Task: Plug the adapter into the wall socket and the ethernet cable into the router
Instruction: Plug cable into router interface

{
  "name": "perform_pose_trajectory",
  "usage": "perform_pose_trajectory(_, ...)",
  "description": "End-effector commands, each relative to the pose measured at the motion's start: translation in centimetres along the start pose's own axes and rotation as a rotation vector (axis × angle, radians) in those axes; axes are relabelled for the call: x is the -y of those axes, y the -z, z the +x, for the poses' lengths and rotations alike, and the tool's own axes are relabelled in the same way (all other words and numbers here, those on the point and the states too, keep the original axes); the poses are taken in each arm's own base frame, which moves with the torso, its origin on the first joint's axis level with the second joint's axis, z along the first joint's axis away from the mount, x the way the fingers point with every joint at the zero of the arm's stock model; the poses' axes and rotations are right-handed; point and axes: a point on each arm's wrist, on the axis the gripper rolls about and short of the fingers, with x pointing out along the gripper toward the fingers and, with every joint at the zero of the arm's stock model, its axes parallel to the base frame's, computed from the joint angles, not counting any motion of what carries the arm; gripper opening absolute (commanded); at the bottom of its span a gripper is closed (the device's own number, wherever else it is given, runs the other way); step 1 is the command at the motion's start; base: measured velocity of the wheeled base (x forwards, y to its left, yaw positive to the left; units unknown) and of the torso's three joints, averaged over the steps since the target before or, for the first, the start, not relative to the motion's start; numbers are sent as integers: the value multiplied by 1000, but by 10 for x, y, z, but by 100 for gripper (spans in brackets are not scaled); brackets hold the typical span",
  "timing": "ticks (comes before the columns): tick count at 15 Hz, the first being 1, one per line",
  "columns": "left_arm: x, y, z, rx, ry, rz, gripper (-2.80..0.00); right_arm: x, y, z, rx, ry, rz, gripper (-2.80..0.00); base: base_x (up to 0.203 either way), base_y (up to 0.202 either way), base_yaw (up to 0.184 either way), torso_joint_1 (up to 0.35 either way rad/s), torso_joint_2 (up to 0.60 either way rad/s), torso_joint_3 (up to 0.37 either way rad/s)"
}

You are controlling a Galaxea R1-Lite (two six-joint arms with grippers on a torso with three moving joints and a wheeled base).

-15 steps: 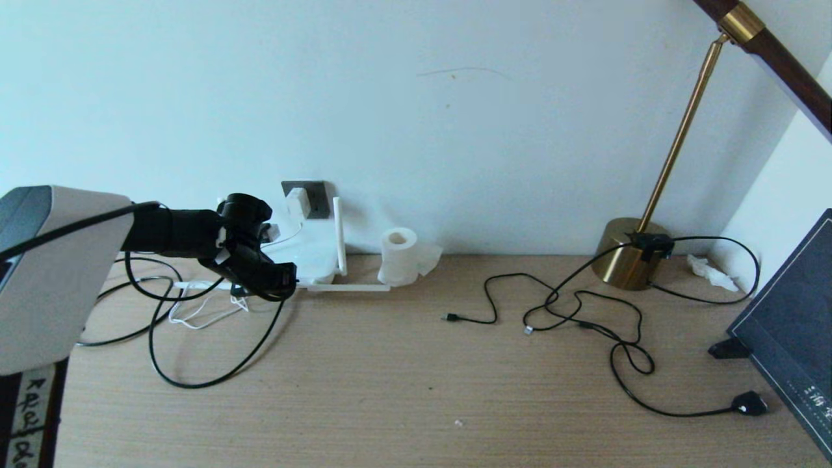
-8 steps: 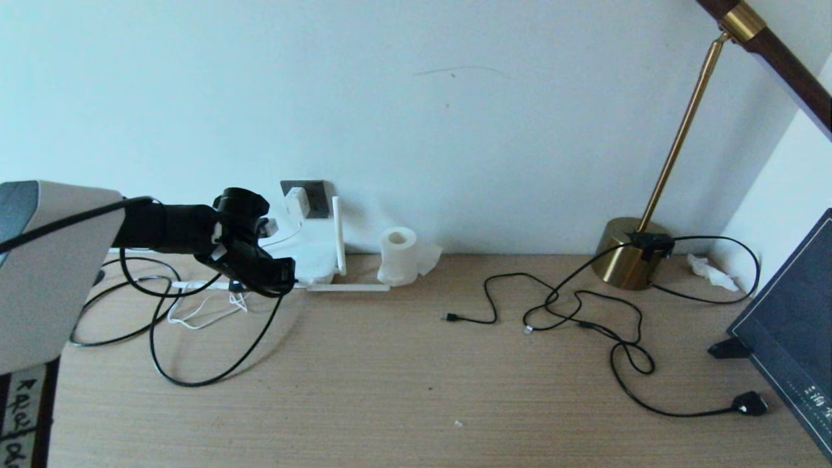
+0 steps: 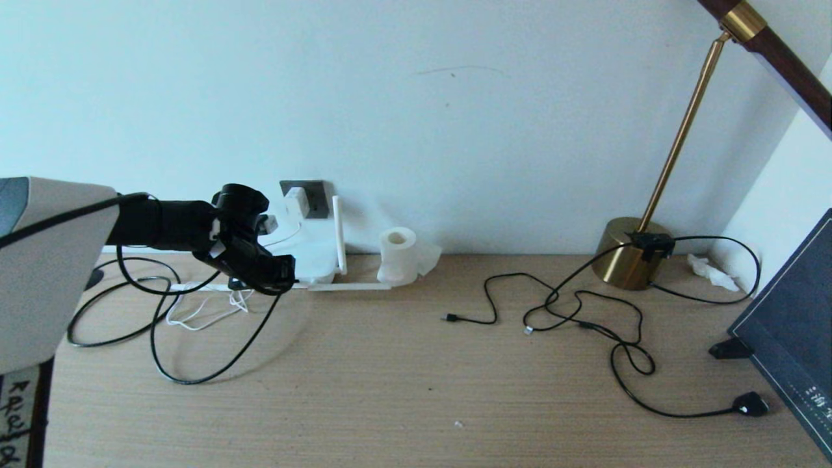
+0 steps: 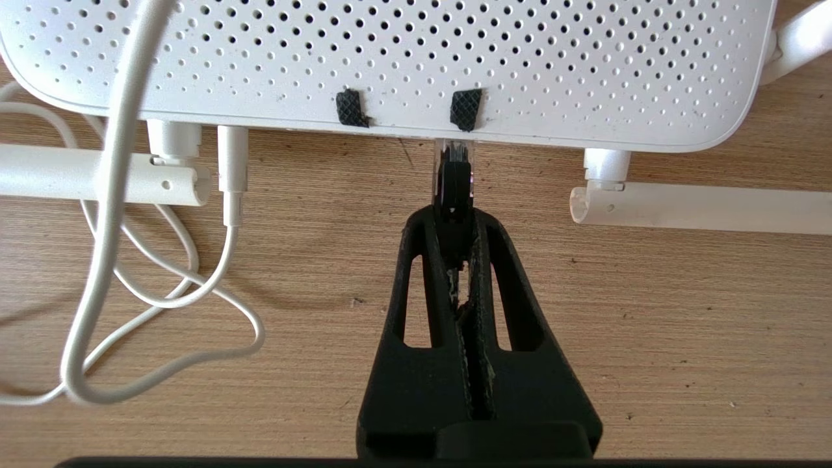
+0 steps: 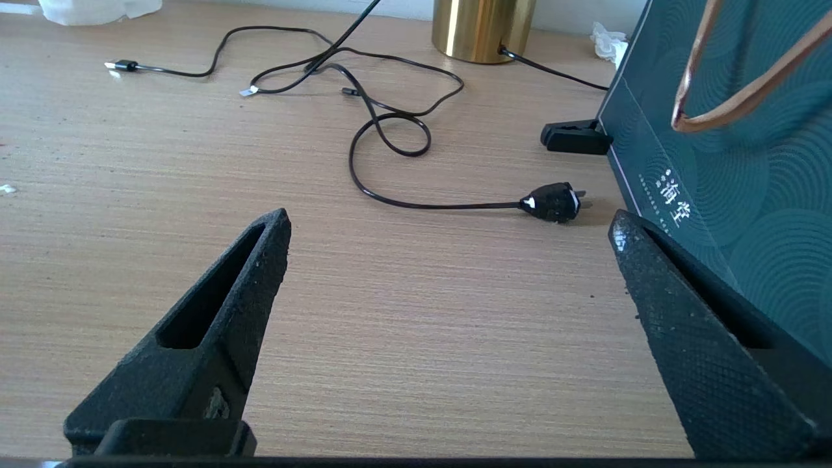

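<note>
Over the last second I've crept my left gripper point(image 4: 455, 224) a touch further left and up in the head view, toward the router point(image 3: 311, 253) at centre left of the frame, and the loop of ethernet cable point(image 3: 195, 351) trailing over the desk point(image 3: 416, 390) has shifted with it. In the wrist view the fingers are pinched tight on the cable's clear-tipped plug point(image 4: 453, 170), whose nose now sits right at the router's edge point(image 4: 416, 65), just beneath the two black pads. I think it's entering a port, but the opening itself is hidden under the casing, so I can't confirm it's seated. That makes this the final push of the second half of the job. The adapter point(image 3: 298, 201) already sits on the wall socket point(image 3: 305, 197), its white cord point(image 4: 110, 214) draped over the router. My right gripper point(image 5: 448, 240) rests wide open above bare desk near the lamp's plug point(image 5: 552, 201), holding nothing.
</note>
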Motion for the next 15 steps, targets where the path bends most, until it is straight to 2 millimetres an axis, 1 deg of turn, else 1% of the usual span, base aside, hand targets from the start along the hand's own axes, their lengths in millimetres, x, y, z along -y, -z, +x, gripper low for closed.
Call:
perform_pose_trajectory(1, -1, 3, 2, -17, -3, -2, -280, 0, 0, 0, 0, -1, 0, 0, 0, 0, 0, 0, 0, 0)
perform_pose_trajectory(6, -1, 8, 7, -36, -4, -3, -280, 0, 0, 0, 0, -1, 0, 0, 0, 0, 0, 0, 0, 0)
perform_pose_trajectory(15, -1, 6, 6, -25, -6, 1, -280, 0, 0, 0, -2, -1, 0, 0, 0, 0, 0, 0, 0, 0)
